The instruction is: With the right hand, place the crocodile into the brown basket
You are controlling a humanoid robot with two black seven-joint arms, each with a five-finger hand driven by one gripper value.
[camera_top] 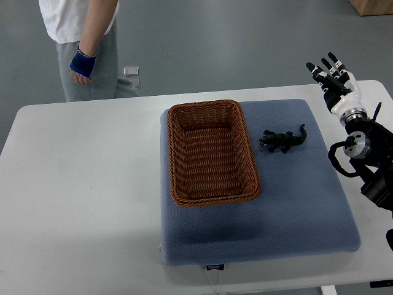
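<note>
Item one, far left and top of your view: a person [83,43] is standing on the grey floor beyond the tabletop [80,184], wearing a white top and grey trousers, with a blue wrap on the hand [81,64] that is hanging at their side. Two small pale objects [131,76] are lying on the floor just beside them; you cannot tell what they are.

Item two: the white tabletop is carrying a blue-grey padded mat [288,209], which is covering its centre and right.

Item three: the brown basket [212,152], a woven rectangular one, is sitting on the left part of the mat with its long side running away from you. It is holding nothing.

Item four: the crocodile [282,141], a small dark toy, is lying on the mat just right of the basket, near but not touching it, with its head pointing toward the basket and its tail curling up and to the right.

Item five: your right hand [332,75] is hovering above the tabletop's far right corner, well apart from the crocodile, its black fingers [319,69] spreading upward and gripping nothing. The dark arm behind it is coming in from the right edge
</note>
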